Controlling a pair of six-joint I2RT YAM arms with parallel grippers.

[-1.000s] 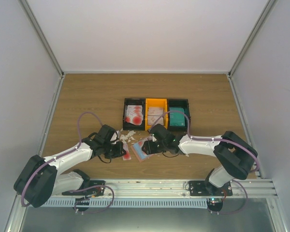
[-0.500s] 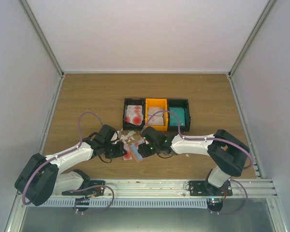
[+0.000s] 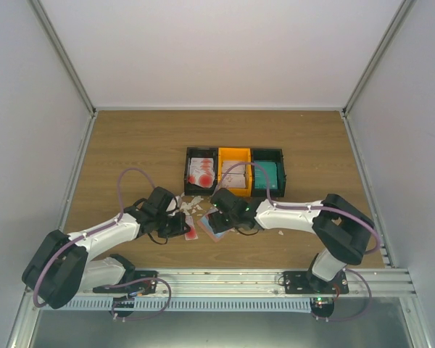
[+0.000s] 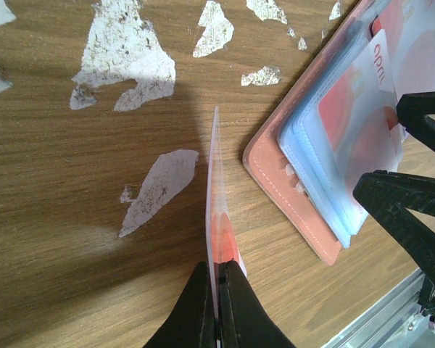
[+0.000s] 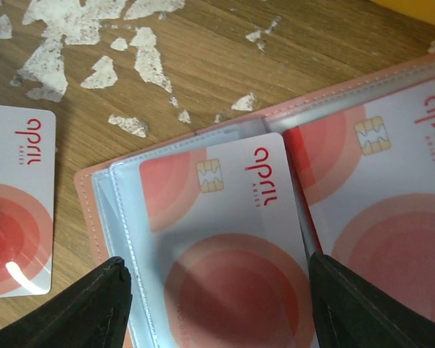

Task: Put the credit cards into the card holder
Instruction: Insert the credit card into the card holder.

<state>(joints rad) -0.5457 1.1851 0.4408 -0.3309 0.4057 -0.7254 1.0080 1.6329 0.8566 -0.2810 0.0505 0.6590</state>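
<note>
The salmon-pink card holder [image 5: 86, 217] lies open on the wood [image 3: 212, 232], its clear sleeves up. One white-and-red credit card [image 5: 225, 217] sits in the top sleeve, and another [image 5: 391, 210] shows in the page to its right. My right gripper [image 5: 216, 279] is open, its fingers [image 5: 101, 304] standing wide either side of the sleeved card. My left gripper [image 4: 219, 274] is shut on the edge of a third credit card [image 4: 219, 210], seen edge-on just left of the card holder [image 4: 290, 188]. That card [image 5: 18, 217] lies low over the table.
A three-compartment tray [image 3: 235, 151], black, orange and black, stands behind the grippers with more cards in it. Irregular white scraps [image 4: 127, 43] are scattered on the wood around the holder [image 5: 58, 43]. The metal rail [image 3: 217, 279] runs along the near edge.
My right gripper has shifted left over the open card holder and its jaws have spread wider. The left gripper has stayed put, still shut on its card.
</note>
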